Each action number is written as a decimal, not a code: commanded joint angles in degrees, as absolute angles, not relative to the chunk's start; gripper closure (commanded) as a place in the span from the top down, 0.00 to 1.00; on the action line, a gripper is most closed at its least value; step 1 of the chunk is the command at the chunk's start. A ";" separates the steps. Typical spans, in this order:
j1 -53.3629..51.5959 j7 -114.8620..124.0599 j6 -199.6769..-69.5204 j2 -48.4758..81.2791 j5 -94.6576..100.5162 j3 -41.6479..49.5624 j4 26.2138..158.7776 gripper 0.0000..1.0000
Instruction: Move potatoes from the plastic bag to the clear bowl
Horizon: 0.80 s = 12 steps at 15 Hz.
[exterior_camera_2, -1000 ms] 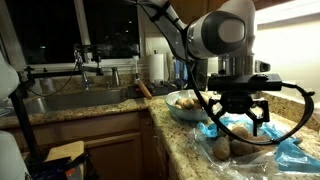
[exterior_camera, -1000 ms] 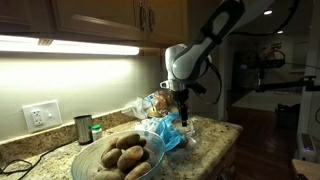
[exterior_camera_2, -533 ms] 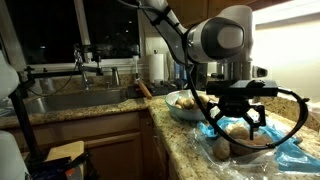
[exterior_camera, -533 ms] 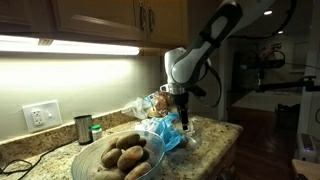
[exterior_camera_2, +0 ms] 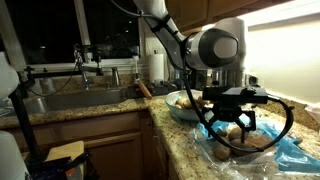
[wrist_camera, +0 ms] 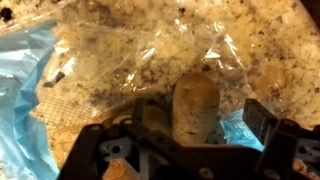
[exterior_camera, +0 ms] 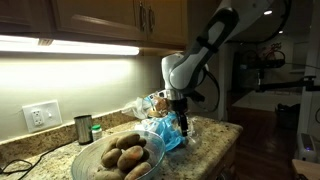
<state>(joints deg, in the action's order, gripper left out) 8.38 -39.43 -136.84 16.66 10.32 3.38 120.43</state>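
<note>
**Open gripper above a potato in the bag**

The gripper (exterior_camera_2: 232,122) hangs with jaws spread wide, holding nothing, just above the plastic bag (exterior_camera_2: 292,155) near the end edge of the counter (exterior_camera: 215,140). One potato (wrist_camera: 196,100) lies directly under it, between the fingers (wrist_camera: 100,158). Its long axis runs across their closing line, which should suit a grasp. The clear bowl (exterior_camera: 88,158) stands beside the bag.

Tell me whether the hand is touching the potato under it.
Cannot tell. The wrist view shows the potato between the fingers of the open hand, with neither contact nor gap plain.
</note>
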 commanded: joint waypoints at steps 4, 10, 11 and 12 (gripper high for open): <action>9.15 -41.60 -136.33 18.25 10.28 2.91 119.42 1.00; 9.10 -43.05 -136.24 19.64 10.59 2.81 118.58 1.00; 9.17 -43.27 -136.31 19.94 10.51 2.79 118.44 1.00; 9.24 -43.44 -136.37 20.22 10.47 2.79 118.33 1.00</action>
<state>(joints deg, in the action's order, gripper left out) 8.42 -41.97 -136.83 19.16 10.29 3.22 119.54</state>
